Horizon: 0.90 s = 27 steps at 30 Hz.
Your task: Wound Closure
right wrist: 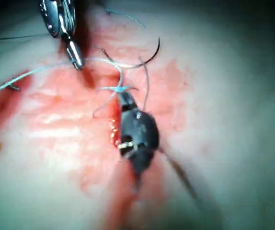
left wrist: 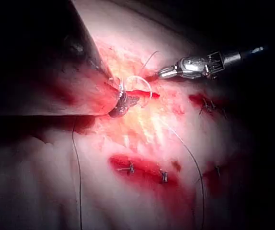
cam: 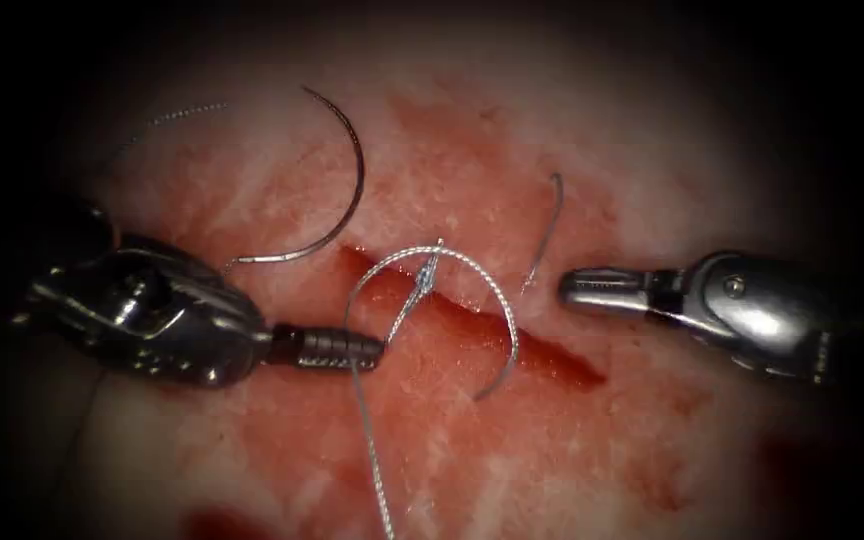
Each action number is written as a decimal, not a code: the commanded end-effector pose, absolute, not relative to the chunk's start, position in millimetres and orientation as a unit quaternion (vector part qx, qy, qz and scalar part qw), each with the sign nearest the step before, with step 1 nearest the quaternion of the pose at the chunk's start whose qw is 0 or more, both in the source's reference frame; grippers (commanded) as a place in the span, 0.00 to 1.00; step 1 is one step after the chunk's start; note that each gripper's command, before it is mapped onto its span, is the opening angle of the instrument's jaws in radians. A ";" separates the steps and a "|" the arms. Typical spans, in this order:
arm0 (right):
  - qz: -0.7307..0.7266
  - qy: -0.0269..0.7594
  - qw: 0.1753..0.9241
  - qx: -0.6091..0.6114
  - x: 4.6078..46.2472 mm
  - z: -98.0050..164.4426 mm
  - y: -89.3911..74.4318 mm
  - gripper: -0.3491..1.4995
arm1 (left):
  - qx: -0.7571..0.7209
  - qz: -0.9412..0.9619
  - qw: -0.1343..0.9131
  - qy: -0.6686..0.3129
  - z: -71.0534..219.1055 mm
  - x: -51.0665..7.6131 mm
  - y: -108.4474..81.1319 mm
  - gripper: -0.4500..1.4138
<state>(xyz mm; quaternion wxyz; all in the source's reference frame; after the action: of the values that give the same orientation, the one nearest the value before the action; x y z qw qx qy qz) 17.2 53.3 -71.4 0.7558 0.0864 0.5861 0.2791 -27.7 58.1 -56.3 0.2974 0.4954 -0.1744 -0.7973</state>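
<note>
The curved needle point(cam: 350, 175) lies free on the tissue point(cam: 652, 180), left of the cut point(cam: 552, 355), held by neither tool and not in the tissue. My left tool point(cam: 364, 349) is shut on the thread point(cam: 372, 460) beside the cut's left edge. From there the thread arcs over the cut through a knot point(cam: 430, 268). A short thread tail point(cam: 550, 212) stands up on the right side. My right tool point(cam: 570, 286) is shut and holds nothing, just right of that tail. The right wrist view shows the needle point(right wrist: 153, 53) beyond my right tool point(right wrist: 126, 99).
Red fluid point(cam: 422, 170) stains the tissue around the cut. The needle's thread point(cam: 187, 110) trails off at the far left. In the left wrist view, other cuts closed with stitches point(left wrist: 163, 176) lie on the tissue near my right tool point(left wrist: 168, 73).
</note>
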 end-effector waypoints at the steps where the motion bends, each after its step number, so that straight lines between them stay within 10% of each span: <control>1: 0.277 0.582 0.760 0.087 18.0 -70.4 53.2 0.00 | 0.496 -0.798 0.296 -0.174 -55.8 -28.2 57.6 0.05; 2: 0.275 0.574 0.766 0.089 18.3 -70.3 53.2 0.11 | 0.495 -0.798 0.296 -0.174 -55.8 -28.3 57.6 0.05; 3: 0.274 0.568 0.771 0.092 18.9 -70.6 53.1 0.44 | 0.496 -0.798 0.296 -0.173 -55.8 -28.4 57.6 0.05; 9: 0.195 0.577 0.792 0.027 22.1 -74.8 54.2 0.63 | 0.503 -0.794 0.296 -0.168 -56.3 -29.1 57.9 0.05; 27: 0.047 0.599 0.798 -0.042 29.3 -74.4 52.7 0.59 | 0.530 -0.779 0.303 -0.143 -58.4 -30.3 57.6 0.05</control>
<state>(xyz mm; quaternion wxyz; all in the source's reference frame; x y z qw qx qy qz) 28.5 52.9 -74.7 0.7988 -0.0436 0.5984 0.0442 -29.9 58.1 -59.0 0.3027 0.5302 -0.1428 -0.7790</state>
